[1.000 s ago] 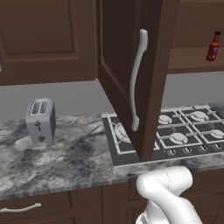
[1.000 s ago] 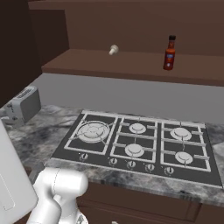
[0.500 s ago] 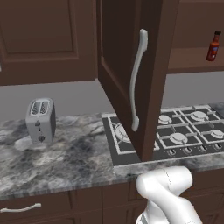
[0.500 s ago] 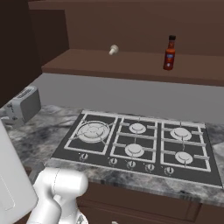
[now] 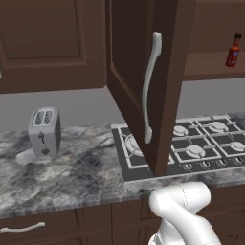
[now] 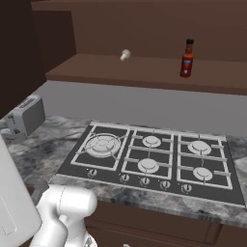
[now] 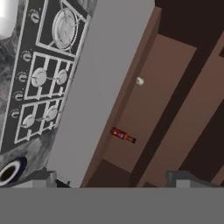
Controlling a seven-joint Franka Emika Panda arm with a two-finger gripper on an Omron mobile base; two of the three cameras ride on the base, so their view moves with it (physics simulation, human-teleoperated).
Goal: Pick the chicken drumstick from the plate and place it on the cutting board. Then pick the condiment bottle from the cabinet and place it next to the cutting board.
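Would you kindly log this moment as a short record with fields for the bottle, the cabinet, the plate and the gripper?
condiment bottle: upright on the cabinet shelf, untouched
cabinet: door swung open over the cooktop
small pale object: lying on the same shelf, apart from the bottle
plate: on the counter beside the cooktop
toaster: on the counter
gripper: open, holding nothing, well short of the bottle

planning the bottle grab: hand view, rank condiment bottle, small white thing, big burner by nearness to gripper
1. condiment bottle, on shelf ahead
2. small white thing, farther along shelf
3. big burner, stove's far end
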